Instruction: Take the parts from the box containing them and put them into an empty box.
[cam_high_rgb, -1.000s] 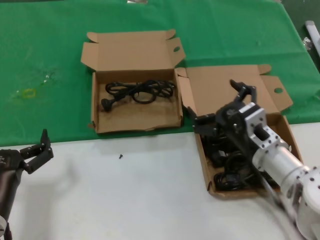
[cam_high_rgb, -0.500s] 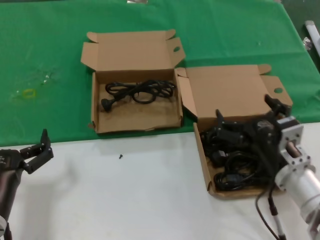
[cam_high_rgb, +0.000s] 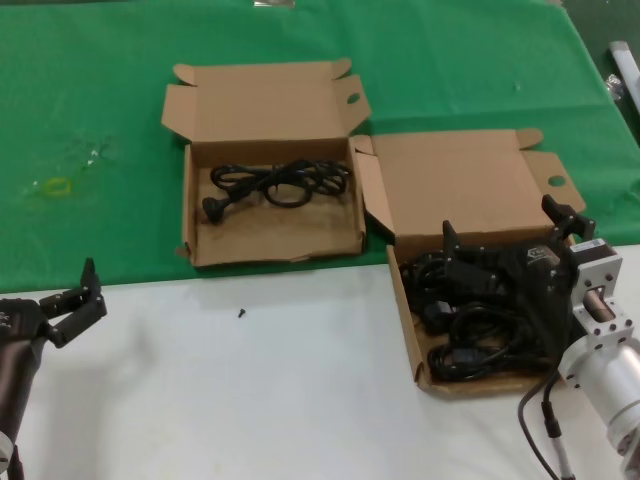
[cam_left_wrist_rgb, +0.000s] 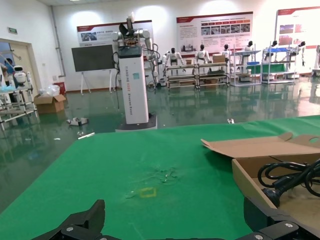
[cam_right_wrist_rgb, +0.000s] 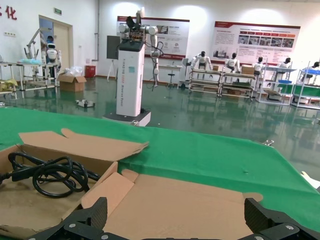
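Note:
The box containing them (cam_high_rgb: 405, 325) lies at the right with its lid (cam_high_rgb: 450, 180) open; several black power cords (cam_high_rgb: 470, 335) fill it. My right gripper (cam_high_rgb: 507, 228) hovers open over the back of that pile, with nothing between its fingers; the right wrist view shows only bare lid (cam_right_wrist_rgb: 180, 200) between them. The box (cam_high_rgb: 270, 235) at the left centre holds one coiled cord (cam_high_rgb: 280, 182), which also shows as a cord (cam_right_wrist_rgb: 50, 172) in the right wrist view and a cord (cam_left_wrist_rgb: 290, 177) in the left one. My left gripper (cam_high_rgb: 75, 300) is parked open at the near left.
The left box rests on a green cloth (cam_high_rgb: 90, 100) that ends at a white tabletop (cam_high_rgb: 250, 400) in front. A small black speck (cam_high_rgb: 241, 313) lies on the white part. A yellow mark (cam_high_rgb: 57, 186) is on the cloth at far left.
My right gripper has swung to the right over the cords in the right box, still open. The left arm has not moved.

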